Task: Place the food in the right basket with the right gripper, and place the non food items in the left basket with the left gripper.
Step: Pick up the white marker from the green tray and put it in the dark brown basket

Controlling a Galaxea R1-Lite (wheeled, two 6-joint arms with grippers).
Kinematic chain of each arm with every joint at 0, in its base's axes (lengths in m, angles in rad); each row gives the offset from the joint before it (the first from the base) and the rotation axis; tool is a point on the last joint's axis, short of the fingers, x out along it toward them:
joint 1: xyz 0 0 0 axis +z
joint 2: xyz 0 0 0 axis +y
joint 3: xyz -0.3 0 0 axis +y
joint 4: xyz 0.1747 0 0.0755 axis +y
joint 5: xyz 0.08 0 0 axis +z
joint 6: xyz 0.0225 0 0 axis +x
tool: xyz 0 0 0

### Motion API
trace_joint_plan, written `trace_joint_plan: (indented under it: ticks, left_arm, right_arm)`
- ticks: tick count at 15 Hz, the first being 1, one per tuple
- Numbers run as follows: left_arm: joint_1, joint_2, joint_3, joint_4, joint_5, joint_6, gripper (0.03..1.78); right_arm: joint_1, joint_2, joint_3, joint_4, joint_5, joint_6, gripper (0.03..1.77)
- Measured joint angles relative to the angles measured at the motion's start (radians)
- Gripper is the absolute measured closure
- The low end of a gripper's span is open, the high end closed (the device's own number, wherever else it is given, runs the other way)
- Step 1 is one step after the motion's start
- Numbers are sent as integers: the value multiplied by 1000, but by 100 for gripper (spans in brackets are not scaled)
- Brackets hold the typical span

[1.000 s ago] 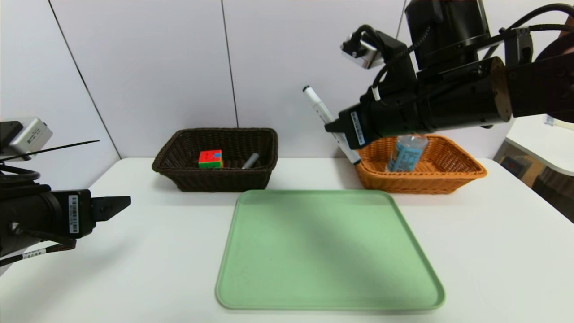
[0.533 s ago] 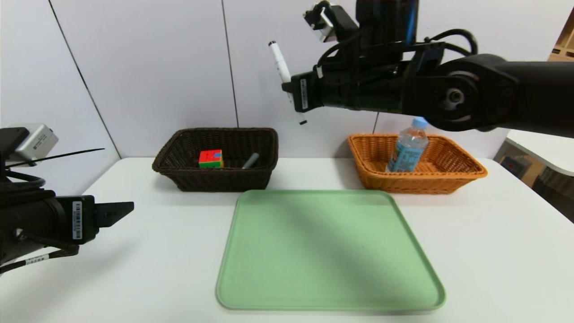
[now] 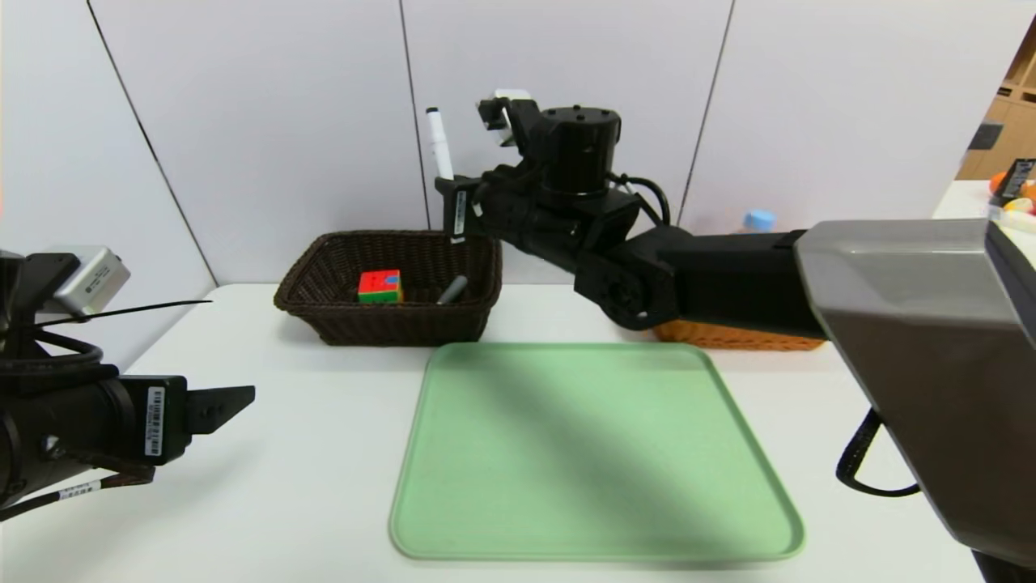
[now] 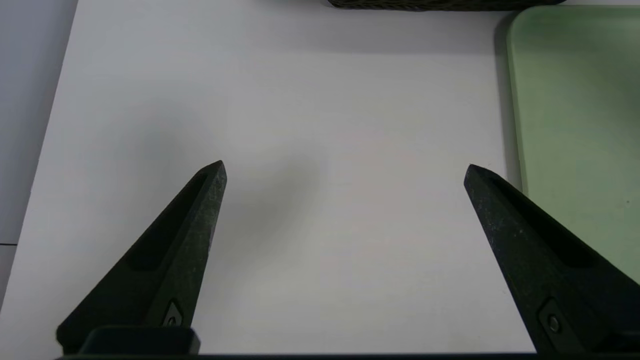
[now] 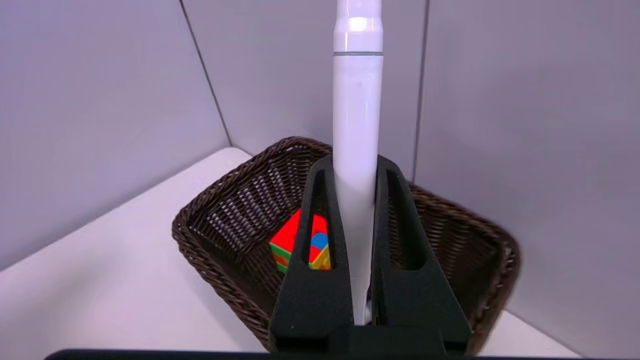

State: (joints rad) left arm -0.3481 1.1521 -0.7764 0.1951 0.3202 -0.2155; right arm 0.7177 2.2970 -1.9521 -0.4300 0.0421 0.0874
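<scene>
So the right gripper has swung across from the orange side and now hangs above the left basket, jaws clamped on the marker. Wrong arm for non-food, though a drop here lands it correctly. Left gripper sits wide open, empty, low at the table's left edge.

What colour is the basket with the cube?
Dark brown basket, best in the right wrist view.

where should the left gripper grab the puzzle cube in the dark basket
Probably from above, fingers on two opposite flat faces of the puzzle cube. It sits low inside the dark brown basket, whose walls block a side approach; the grey handle lies beside it.
</scene>
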Motion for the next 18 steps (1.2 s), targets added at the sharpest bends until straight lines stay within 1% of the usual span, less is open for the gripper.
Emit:
trace_joint_plan:
  ticks: [3, 5, 10, 13, 18]
  left_arm:
    - [-10, -3, 17, 0, 2, 0, 12]
    - [-13, -6, 23, 0, 3, -1, 12]
    - [-15, -8, 26, 0, 2, -1, 12]
    - [-16, -8, 26, 0, 2, 1, 12]
    - [-22, -5, 25, 0, 1, 0, 12]
  right_arm:
    - [16, 61, -4, -106, -2, 16, 164]
    - [18, 99, -6, -189, -24, 19, 164]
    - [10, 151, -7, -239, -31, 34, 164]
    - [0, 171, -7, -239, -27, 56, 164]
    - [-16, 201, -8, -239, -18, 59, 164]
